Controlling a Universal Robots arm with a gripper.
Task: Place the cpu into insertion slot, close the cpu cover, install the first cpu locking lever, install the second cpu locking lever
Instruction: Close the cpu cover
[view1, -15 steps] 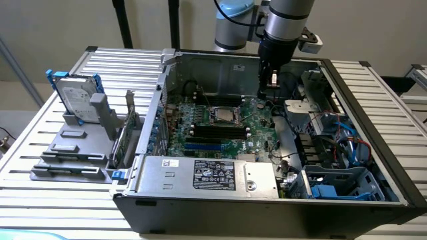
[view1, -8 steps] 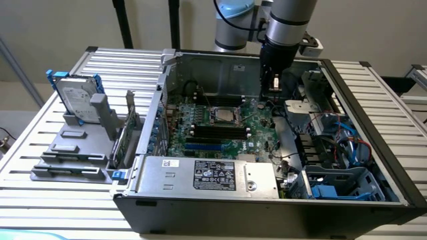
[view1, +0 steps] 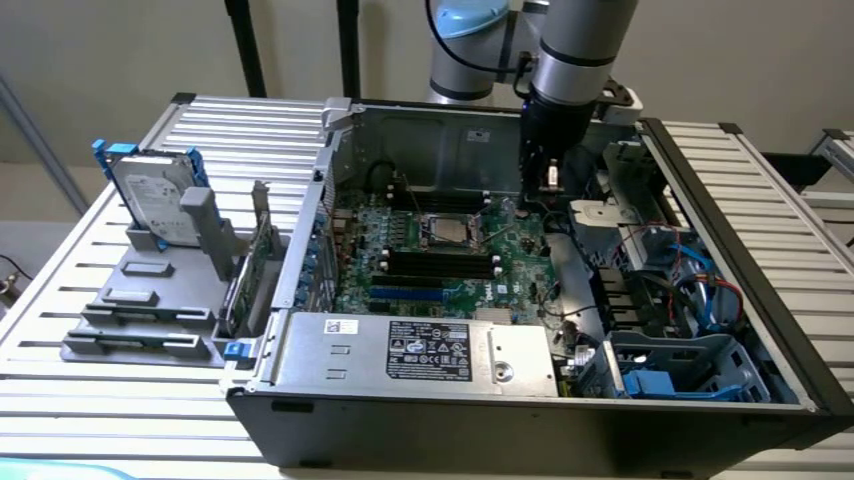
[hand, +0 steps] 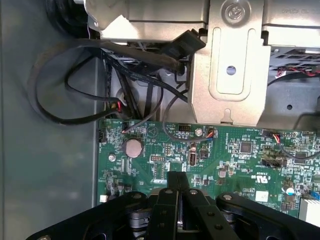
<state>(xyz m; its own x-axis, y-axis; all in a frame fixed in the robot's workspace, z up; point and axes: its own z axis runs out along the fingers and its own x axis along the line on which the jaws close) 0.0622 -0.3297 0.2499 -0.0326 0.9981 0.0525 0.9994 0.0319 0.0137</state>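
Right now your gripper (view1: 550, 188) is hanging inside the open case (view1: 534, 440), its fingers pressed together with no gap. In the wrist view nothing is showing between them (hand: 178, 176). Pinched like that they are forming one narrow tip, which I judge suits pushing or hooking a thin lever better than carrying a chip. The case is lying on its side with the panel off, so the board (view1: 400, 275) is facing up and you are reaching it from above. The slot (view1: 447, 228) is sitting off to the exterior view's left of the gripper and nearer that camera, not under the fingers. A pale square is showing inside its silver rim. That may be the cpu already seated, but I cannot tell, nor whether the cover is down. Directly beneath the gripper you are looking at the board's edge strip (hand: 240, 160), with a coin cell (hand: 133, 148) near the fingertips. Beyond them a metal bracket (hand: 230, 75) and loose black cables (hand: 65, 82) are crowding the case wall, so the gripper is working in a tight corner with little room on that side.
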